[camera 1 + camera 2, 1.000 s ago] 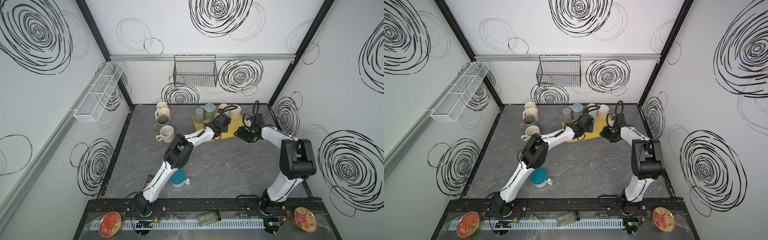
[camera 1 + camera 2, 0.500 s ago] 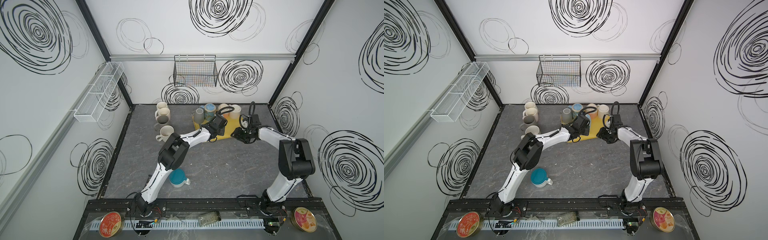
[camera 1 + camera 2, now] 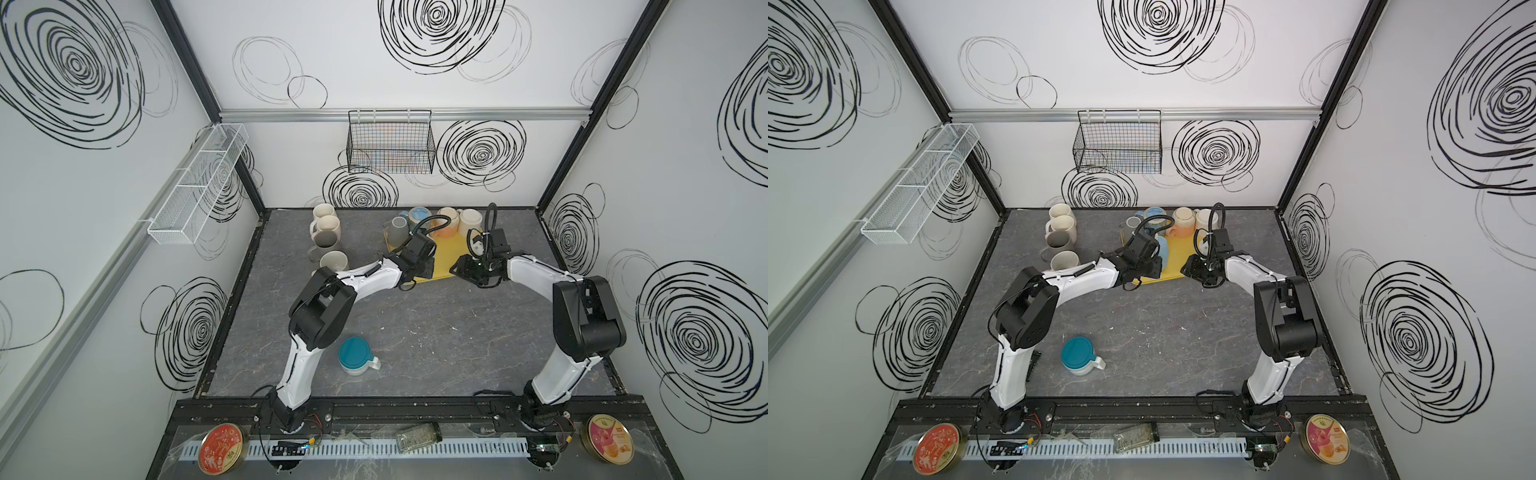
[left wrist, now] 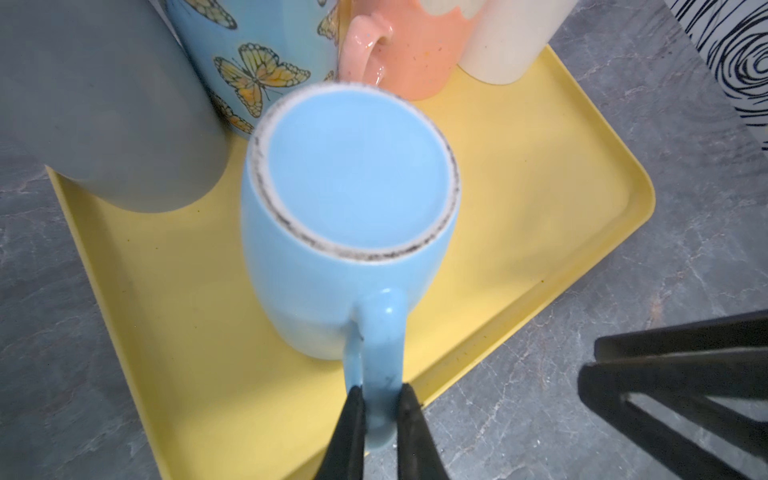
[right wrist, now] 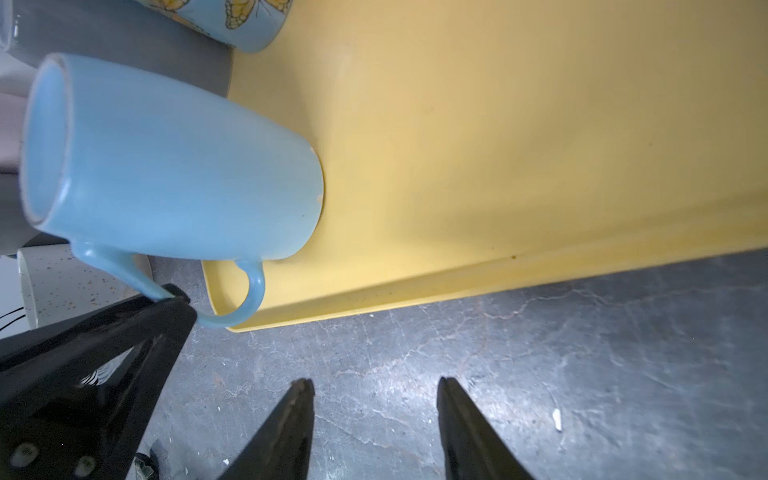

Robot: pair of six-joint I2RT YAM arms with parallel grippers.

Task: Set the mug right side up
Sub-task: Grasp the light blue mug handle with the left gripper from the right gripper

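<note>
Since the earlier frames, the left gripper (image 4: 381, 388) has been shifted slightly toward the near edge of the tray (image 4: 561, 187), and its jaws have been brought together. The handle (image 4: 376, 332) of the mug (image 4: 357, 178) is now pinched between them. The grasp step is judged done; the lift and the turn are not yet begun. The mug is found on the tray's near part, just in front of the other mugs (image 4: 257, 70), and is also seen in a top view (image 3: 1163, 249). Its long axis is held roughly upright, with the base turned up and the mouth down against the tray. The handle is pointed toward the tray's near edge. Whether the rim has been raised off the tray cannot be told. The right gripper (image 5: 376, 380) is held empty, jaws partly spread, over the table (image 5: 582, 374) just beside the tray. Next, a lift clear of the tray is called for, then a half-turn about the wrist, with room kept from the neighbours.
</note>
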